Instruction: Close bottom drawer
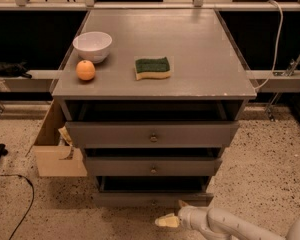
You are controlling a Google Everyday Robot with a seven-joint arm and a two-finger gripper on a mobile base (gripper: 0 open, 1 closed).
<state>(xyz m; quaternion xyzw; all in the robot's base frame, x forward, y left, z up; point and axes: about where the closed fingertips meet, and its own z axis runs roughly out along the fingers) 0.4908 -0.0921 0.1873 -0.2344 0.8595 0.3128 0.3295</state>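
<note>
The bottom drawer is the lowest of three grey drawers and stands pulled out, with a strip of its dark inside showing above its flat front panel. My gripper is low in the camera view, just in front of the drawer's front panel and right of its middle. It looks open and empty, with one cream fingertip pointing left and the other close to the panel. I cannot tell whether it touches the panel.
The middle drawer and top drawer also stand partly open. On the cabinet top are a white bowl, an orange and a green-and-yellow sponge. A cardboard box stands at the cabinet's left, and a black cable lies on the floor.
</note>
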